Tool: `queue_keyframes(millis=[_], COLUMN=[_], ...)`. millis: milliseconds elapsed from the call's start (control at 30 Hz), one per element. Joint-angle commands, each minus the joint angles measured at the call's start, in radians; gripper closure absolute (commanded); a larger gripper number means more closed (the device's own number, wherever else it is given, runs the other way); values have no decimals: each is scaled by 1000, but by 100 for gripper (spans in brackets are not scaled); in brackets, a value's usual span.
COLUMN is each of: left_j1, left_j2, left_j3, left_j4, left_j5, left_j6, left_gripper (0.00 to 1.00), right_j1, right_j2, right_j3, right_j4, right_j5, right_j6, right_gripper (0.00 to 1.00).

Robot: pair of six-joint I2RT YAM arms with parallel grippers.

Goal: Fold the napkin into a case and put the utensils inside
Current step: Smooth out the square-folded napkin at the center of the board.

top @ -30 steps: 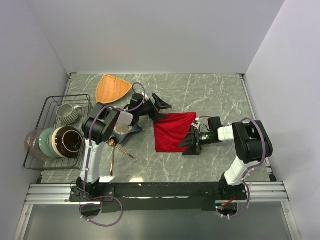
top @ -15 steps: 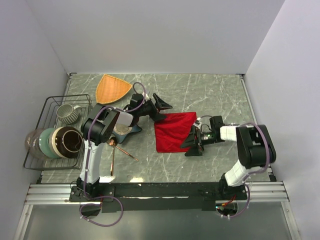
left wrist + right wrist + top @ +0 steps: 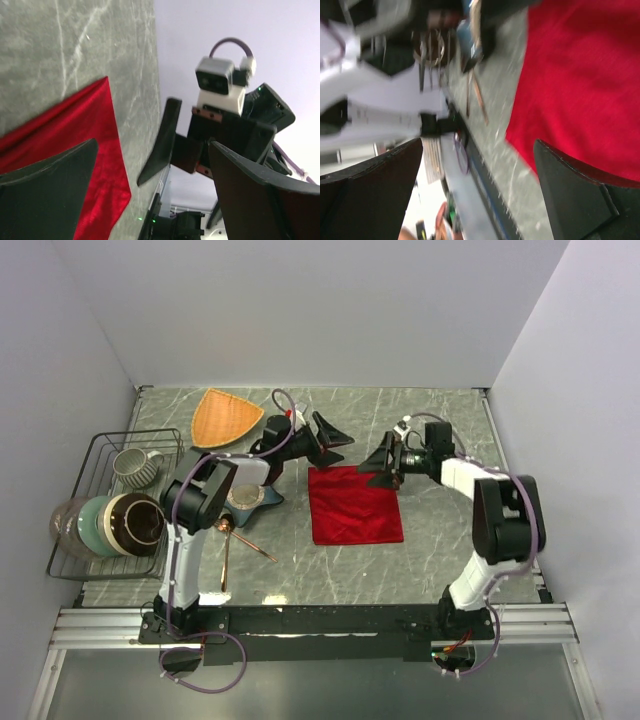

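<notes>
The red napkin (image 3: 355, 505) lies flat on the marble table as a rough square. It also shows in the left wrist view (image 3: 75, 130) and the right wrist view (image 3: 580, 75). My left gripper (image 3: 335, 445) is open and empty just above the napkin's far left corner; in its own view (image 3: 154, 145) the jaws stand wide apart. My right gripper (image 3: 375, 472) is open and empty over the napkin's far right corner, with its jaws wide apart in its own view (image 3: 479, 144). The copper utensils (image 3: 240, 535) lie left of the napkin, near the blue dish.
A blue star-shaped dish (image 3: 250, 498) sits left of the napkin. An orange triangular plate (image 3: 225, 415) lies at the far left. A wire rack (image 3: 100, 445) with a mug and bowls stands at the left edge. The two grippers face each other closely.
My right gripper has moved from the napkin's near right corner to its far right corner. The napkin's right side now lies flat and wider. My left gripper has shifted slightly farther back.
</notes>
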Motion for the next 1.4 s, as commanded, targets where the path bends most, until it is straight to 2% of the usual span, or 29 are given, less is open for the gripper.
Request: queue_keyframes(millis=[0, 267, 533, 633, 800, 867, 1067, 1233, 1367], left_j1=[-8, -6, 26, 31, 43, 43, -22, -40, -43], left_j2=[65, 108, 139, 142, 127, 110, 124, 191, 236], left_j3=[63, 54, 11, 14, 28, 39, 109, 143, 189], left_j4=[60, 48, 31, 27, 62, 105, 200, 249, 237], left_j5=[-10, -29, -36, -32, -15, 37, 134, 132, 142], left_j6=[-4, -1, 12, 19, 44, 76, 38, -37, -39], left_gripper=[1, 1, 1, 1, 1, 1, 1, 1, 1], right_j1=[-5, -23, -60, -60, -60, -60, -60, -60, -60], right_j2=[115, 275, 359, 401, 401, 396, 410, 414, 421], right_j3=[96, 144, 85, 85, 95, 102, 108, 113, 107], right_j4=[219, 476, 668, 625, 522, 475, 436, 404, 396], right_j5=[87, 121, 187, 219, 271, 285, 314, 329, 337], right_j6=[150, 370, 517, 490, 402, 367, 346, 330, 321], right_gripper=[0, 4, 13, 21, 24, 26, 25, 25, 24])
